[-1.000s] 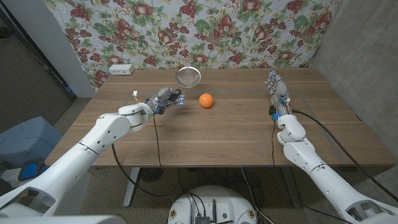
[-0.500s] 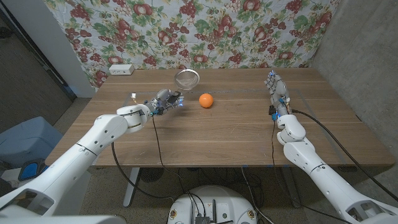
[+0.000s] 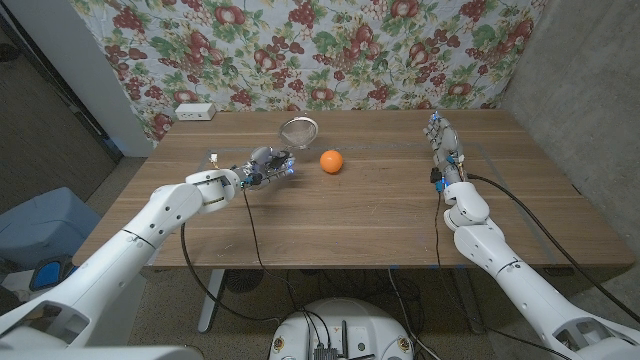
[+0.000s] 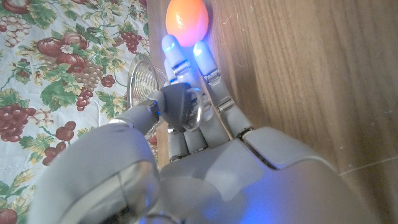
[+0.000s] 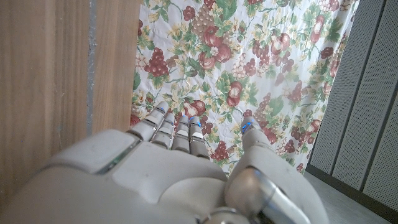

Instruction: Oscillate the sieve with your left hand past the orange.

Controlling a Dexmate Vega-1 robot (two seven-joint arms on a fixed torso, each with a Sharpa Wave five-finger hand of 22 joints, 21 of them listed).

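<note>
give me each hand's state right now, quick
Left hand: holding the sieve by its handle.
Right hand: open, holding nothing, held above the table.

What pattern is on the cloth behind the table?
A fruit and leaf print on the cloth, clearest in the head view.

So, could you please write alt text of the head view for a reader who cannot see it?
The robot's left hand holds a metal sieve by its handle over a wooden table, just left of an orange. The right hand waits by the table's right side, holding nothing; a fruit-patterned cloth hangs behind.
</note>
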